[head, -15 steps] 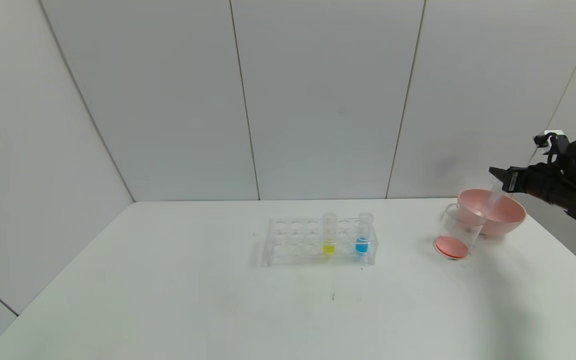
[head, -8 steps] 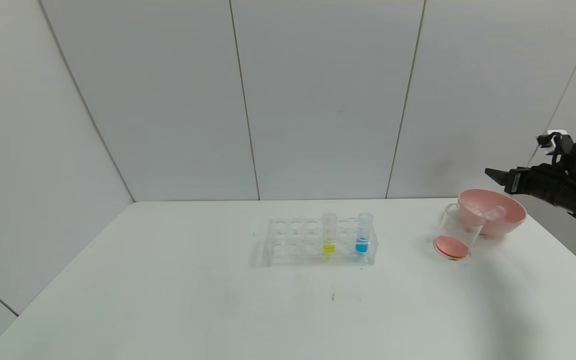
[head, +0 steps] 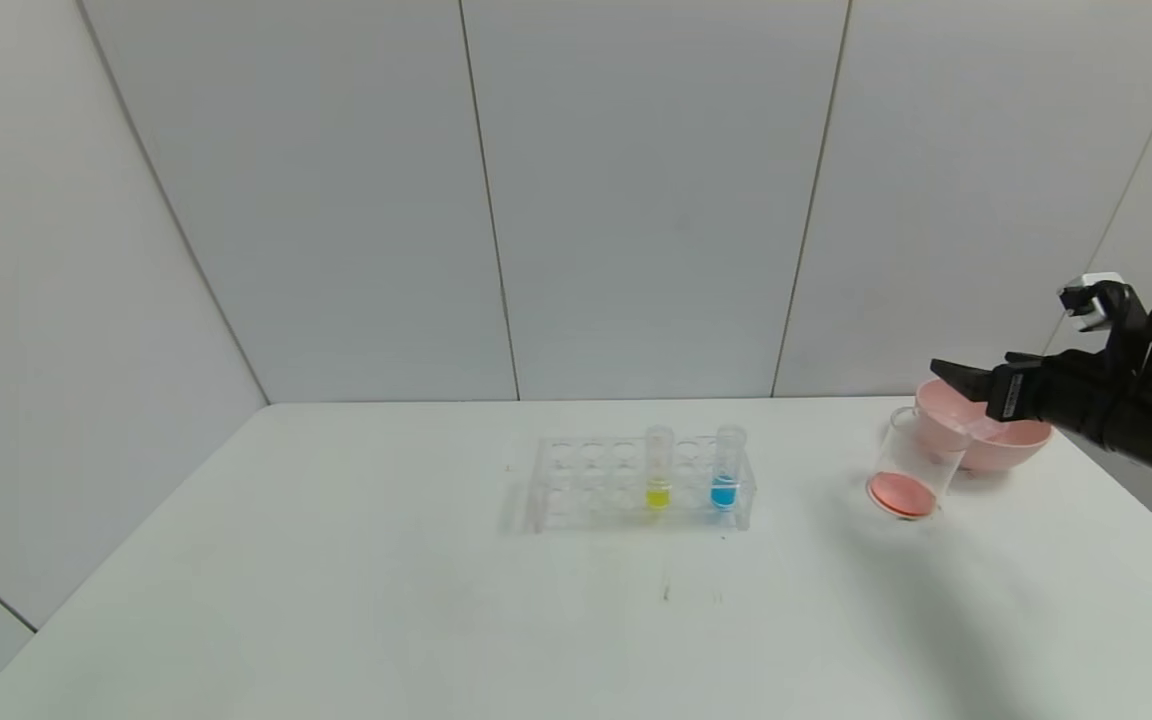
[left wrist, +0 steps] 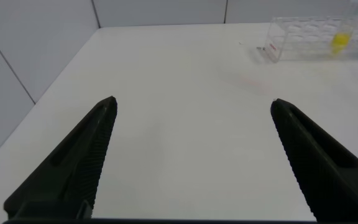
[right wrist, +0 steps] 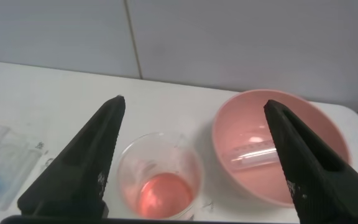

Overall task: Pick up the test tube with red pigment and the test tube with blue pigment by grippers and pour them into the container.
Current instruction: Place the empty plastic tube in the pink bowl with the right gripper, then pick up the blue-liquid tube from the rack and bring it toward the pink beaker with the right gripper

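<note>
- The right end effector (right wrist: 191, 162), two ribbed black wedge fingers spread wide and gripping nothing, hangs over the container (head: 911, 465) and the pink bowl (head: 1021, 440).
- An emptied clear tube (right wrist: 257, 151) lies flat inside the smooth round bowl.
- The straight-sided clear container holds orange-red liquid.
- The test tube with blue pigment (head: 727, 468) stands upright in the transparent rack (head: 576, 480) beside a yellow tube (head: 658, 466) on the white counter (head: 336, 560).
- The left end effector (left wrist: 191, 155) is wide open, empty, over bare counter.

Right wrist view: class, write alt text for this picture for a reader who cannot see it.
The right gripper, jaws wide open and empty, hangs above a clear container with red liquid at its bottom. Beside the container stands a pink bowl with an empty clear test tube lying inside, all on a white table.
</note>
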`<action>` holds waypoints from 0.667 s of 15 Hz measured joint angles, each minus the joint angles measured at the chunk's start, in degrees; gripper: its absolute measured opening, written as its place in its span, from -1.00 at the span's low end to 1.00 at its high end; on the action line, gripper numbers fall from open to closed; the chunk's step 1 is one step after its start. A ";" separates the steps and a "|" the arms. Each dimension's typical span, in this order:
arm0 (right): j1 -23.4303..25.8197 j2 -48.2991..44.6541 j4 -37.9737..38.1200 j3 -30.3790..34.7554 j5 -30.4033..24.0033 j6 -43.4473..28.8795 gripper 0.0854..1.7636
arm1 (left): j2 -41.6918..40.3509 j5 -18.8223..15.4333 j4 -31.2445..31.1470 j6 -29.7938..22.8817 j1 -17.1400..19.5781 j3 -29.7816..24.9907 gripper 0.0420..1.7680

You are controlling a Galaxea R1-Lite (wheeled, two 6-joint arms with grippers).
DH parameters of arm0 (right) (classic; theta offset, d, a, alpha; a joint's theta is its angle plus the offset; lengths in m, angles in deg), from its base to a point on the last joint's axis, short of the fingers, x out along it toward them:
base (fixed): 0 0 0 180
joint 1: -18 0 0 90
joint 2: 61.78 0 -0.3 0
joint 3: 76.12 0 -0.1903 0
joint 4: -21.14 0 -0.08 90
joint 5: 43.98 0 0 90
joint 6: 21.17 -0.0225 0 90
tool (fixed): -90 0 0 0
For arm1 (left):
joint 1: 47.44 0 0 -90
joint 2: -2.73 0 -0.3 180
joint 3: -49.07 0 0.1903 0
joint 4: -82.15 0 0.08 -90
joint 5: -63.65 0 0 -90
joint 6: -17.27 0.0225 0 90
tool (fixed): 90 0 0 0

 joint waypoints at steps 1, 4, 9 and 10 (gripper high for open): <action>-2.56 -2.56 -0.40 3.25 2.07 -1.55 0.82 | -0.02 0.00 0.00 -0.02 0.00 0.00 1.00; -12.67 -9.13 -0.88 10.25 14.17 -6.61 0.86 | 0.00 0.00 0.00 -0.02 0.00 0.00 1.00; -31.63 -13.18 -0.88 14.60 36.39 -11.90 0.89 | 0.00 0.00 0.02 -0.02 0.00 0.00 1.00; -34.83 -13.12 -0.93 14.82 39.34 -12.19 0.90 | 0.00 0.00 0.02 -0.02 0.00 0.00 1.00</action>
